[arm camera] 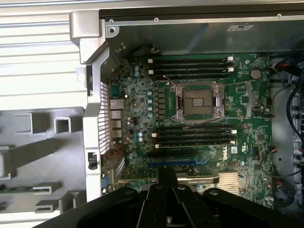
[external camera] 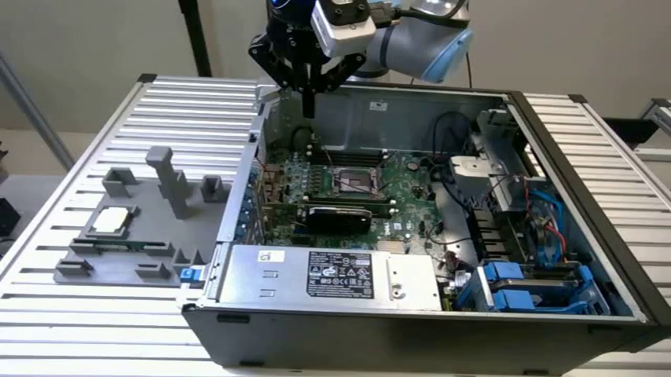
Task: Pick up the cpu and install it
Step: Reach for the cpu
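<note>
The cpu (external camera: pixel 112 221), a thin square chip with a pale silver top, lies on the grey fixture (external camera: pixel 126 251) at the exterior view's left, outside the computer case. My gripper (external camera: pixel 309 100) hangs above the motherboard, far from the cpu, shut with its fingers pressed together and nothing between them. In the wrist view the black fingers (arm camera: pixel 166 202) point down over the green motherboard (arm camera: pixel 142 109). The dark square socket (arm camera: pixel 199 100) with its metal frame lies open in the board's middle, and it appears in the exterior view as the socket (external camera: pixel 354 183).
The open case (external camera: pixel 587 236) stands on a slatted white table (external camera: pixel 63 314). A silver power supply with a black label (external camera: pixel 335 275) fills the case's front. Grey posts (external camera: pixel 168 184) rise from the fixture. Cables and blue drive bays (external camera: pixel 524 283) sit at the exterior view's right.
</note>
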`<action>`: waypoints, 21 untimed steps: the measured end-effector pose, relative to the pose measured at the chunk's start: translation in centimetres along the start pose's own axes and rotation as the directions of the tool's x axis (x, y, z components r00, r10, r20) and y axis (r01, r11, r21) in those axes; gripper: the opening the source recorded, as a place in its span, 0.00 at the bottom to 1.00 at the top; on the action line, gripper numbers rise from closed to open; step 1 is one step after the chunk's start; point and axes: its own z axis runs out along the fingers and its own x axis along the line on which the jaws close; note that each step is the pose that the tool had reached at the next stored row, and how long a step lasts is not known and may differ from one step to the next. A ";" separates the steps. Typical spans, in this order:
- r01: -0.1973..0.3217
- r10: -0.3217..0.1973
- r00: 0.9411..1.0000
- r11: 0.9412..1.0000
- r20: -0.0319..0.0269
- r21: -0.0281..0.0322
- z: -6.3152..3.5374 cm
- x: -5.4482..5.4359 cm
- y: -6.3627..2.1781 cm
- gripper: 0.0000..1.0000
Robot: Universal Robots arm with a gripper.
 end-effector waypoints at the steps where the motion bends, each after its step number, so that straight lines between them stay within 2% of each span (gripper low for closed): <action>1: 0.000 0.000 1.000 1.000 0.000 0.000 0.00 0.0 0.00 0.11; 4: 0.000 0.000 1.000 1.000 0.000 0.000 -0.02 0.1 -0.09 0.11; 6: 0.000 0.000 1.000 1.000 0.000 0.000 -0.04 0.6 -0.41 0.11; 12: 0.000 0.000 1.000 1.000 0.000 0.000 -0.13 3.2 -1.46 0.11; 21: 0.000 0.000 1.000 1.000 0.000 0.000 -0.24 7.2 -2.10 0.11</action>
